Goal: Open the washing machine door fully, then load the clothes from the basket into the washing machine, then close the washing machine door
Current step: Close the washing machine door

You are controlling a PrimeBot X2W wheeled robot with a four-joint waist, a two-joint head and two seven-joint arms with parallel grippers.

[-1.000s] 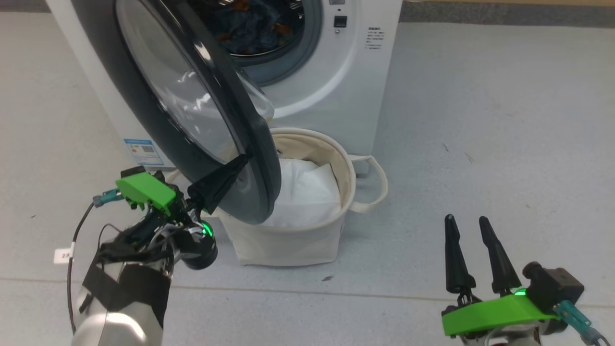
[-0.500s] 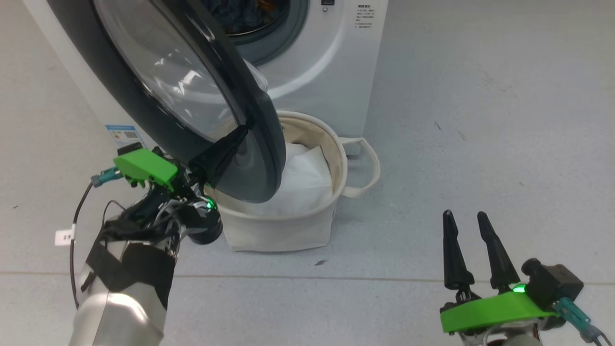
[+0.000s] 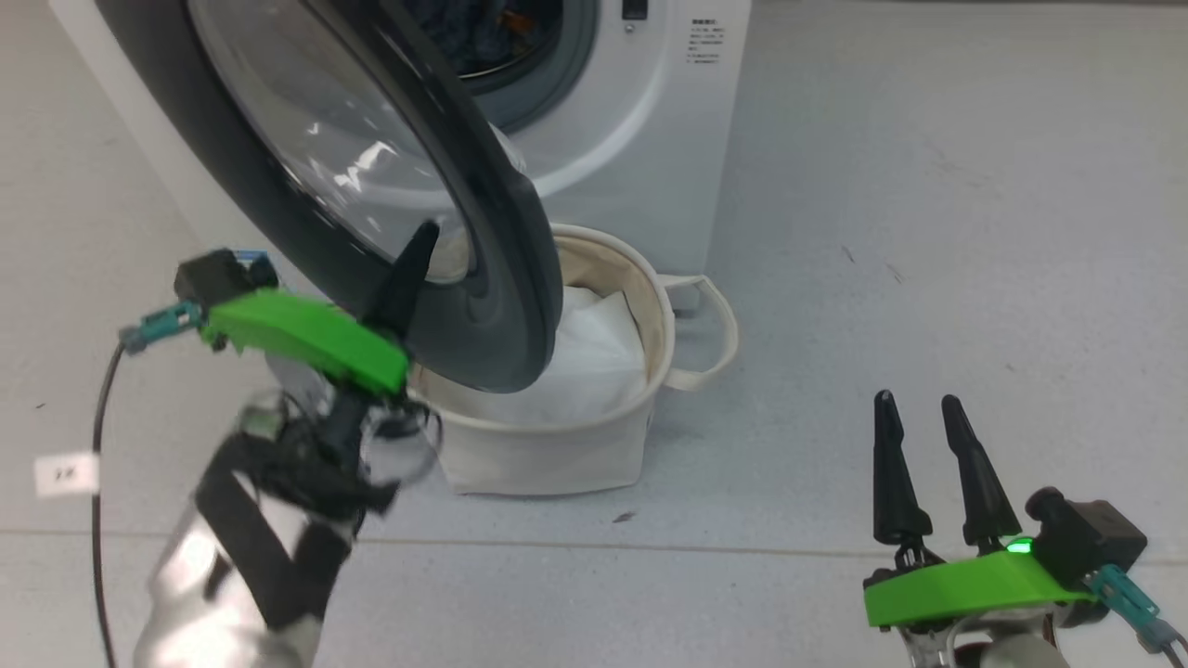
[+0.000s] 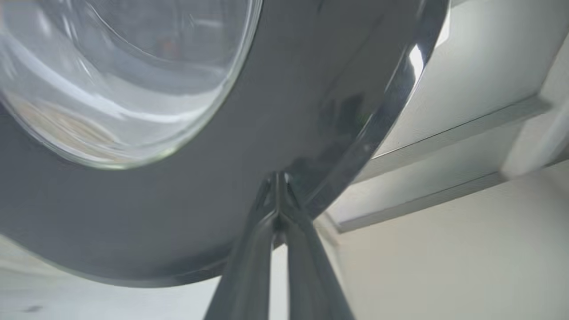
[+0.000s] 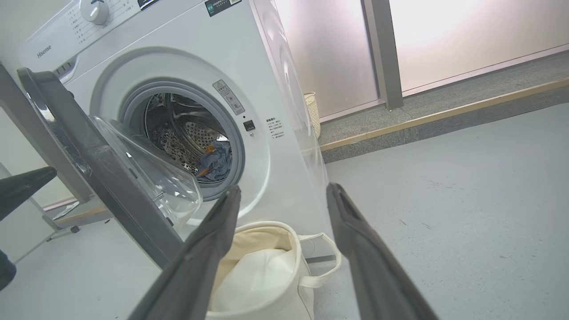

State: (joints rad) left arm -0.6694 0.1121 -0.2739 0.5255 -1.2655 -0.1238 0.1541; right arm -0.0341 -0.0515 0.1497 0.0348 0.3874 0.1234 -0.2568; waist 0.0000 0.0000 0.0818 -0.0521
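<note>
white hisense washing machine [image 5: 178, 62], door [image 3: 325, 158] partly open, left gripper [image 4: 276, 178] pinched shut with tips at its black rim [image 4: 266, 111], right gripper [image 3: 915, 401] spread wide, empty, blue clothes [image 5: 216, 160] in drum [image 5: 178, 133], basket [image 3: 538, 455] below holding white sheet [image 3: 594, 362]

washing machine door [image 3: 501, 278]: cut off at the 12 o'clock edge.
basket [image 3: 557, 455]: 10 o'clock side hidden behind the door.
left arm [image 3: 251, 529]: blurred.
printed text [image 3: 703, 57]: too small to read.
</note>
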